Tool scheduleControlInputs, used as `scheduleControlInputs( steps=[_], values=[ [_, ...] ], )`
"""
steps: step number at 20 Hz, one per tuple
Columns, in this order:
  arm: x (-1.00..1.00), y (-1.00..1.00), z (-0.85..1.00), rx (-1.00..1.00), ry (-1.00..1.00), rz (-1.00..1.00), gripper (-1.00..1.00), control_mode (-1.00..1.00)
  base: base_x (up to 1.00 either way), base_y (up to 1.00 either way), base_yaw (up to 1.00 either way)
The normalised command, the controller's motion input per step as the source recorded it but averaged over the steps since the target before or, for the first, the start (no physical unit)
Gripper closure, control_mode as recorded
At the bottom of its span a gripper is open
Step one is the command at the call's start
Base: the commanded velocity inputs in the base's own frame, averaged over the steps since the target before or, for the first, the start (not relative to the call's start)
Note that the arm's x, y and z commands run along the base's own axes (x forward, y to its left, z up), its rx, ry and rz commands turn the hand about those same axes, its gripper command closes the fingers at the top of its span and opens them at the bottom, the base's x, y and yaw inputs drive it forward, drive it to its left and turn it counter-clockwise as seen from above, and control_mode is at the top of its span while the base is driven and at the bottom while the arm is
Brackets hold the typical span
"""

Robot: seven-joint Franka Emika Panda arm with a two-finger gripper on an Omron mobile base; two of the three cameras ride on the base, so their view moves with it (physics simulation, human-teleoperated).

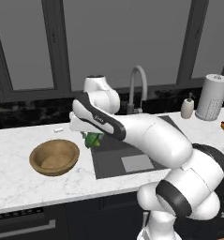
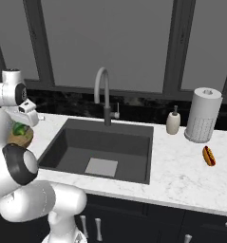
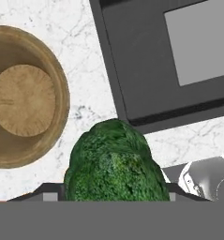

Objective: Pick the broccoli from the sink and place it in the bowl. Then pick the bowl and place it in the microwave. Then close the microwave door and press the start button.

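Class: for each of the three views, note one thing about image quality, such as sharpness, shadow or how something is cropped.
Left base view: even, flat light, and the round light-brown wooden bowl is shaded inside. Right base view: the dark grey rectangular sink is sharp, without glare. Hand view: the small green broccoli floret looms large, its texture soft, cropped at the bottom.

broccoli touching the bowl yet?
Apart. The hand view shows white counter between the broccoli and the bowl rim; the left base view shows it held up beside the bowl.

Marble counter (image 1: 19, 183) w/ bowl (image 1: 54, 157), hotdog (image 2: 209, 155)
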Motion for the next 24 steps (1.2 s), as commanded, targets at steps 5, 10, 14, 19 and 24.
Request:
scheduleControlInputs(
  steps=[5, 10, 14, 19, 24],
  values=[
    [0.59, 1.0, -0.16, -0.14, 0.04, -0.03, 1.0, -1.0, 0.0, 0.0, 0.0],
    [0.28, 0.78, -0.36, -0.08, 0.04, 0.0, 1.0, -1.0, 0.0, 0.0, 0.0],
    [0.4, 0.47, -0.42, -0.04, 0.01, 0.0, 1.0, -1.0, 0.0, 0.0, 0.0],
    [0.3, 0.31, -0.31, 0.0, 0.0, 0.0, 1.0, -1.0, 0.0, 0.0, 0.0],
    [0.0, 0.06, -0.39, 0.0, 0.0, 0.0, 1.0, -1.0, 0.0, 0.0, 0.0]
  ],
)
